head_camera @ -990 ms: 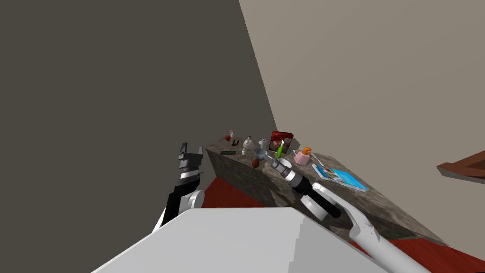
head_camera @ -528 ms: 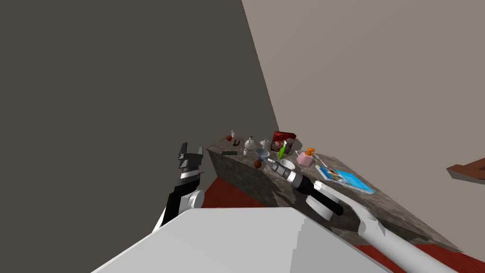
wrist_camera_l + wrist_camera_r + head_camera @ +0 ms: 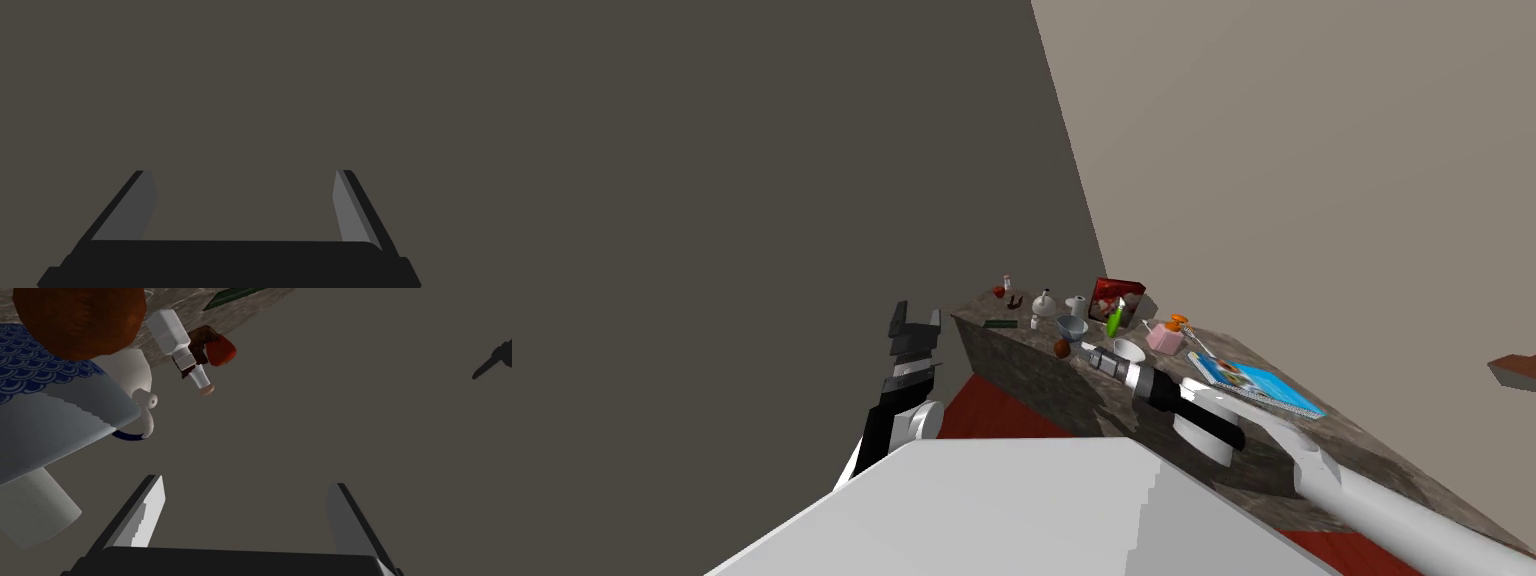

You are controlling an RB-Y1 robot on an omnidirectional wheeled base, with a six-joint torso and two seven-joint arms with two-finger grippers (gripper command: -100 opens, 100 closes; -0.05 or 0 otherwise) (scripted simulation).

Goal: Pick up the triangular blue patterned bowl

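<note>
- My right gripper (image 3: 248, 483) is open. Its two fingers stand wide apart and hold nothing.
- The blue patterned bowl (image 3: 45, 403) is near one finger (image 3: 150, 513), off to the side. It is not between the two fingers.
- A brown ball (image 3: 80, 318) is just beside the bowl and hides a bit of its rim from my right wrist camera.
- A white bottle (image 3: 177, 338) and a small red thing (image 3: 221, 352) stand a little past the bowl.
- A white roll (image 3: 30, 513) is near the bowl too.
- The bowl sits on a stone-look counter (image 3: 1032, 385), close to its front edge.
- A green bottle (image 3: 1114, 320) and a red box (image 3: 1117, 297) are behind the bowl.
- A blue book (image 3: 1272, 388) lies well apart from the bowl.
- My left gripper (image 3: 916, 320) is well apart from the bowl, off the counter. It is open and faces a dark grey wall (image 3: 762, 200).
</note>
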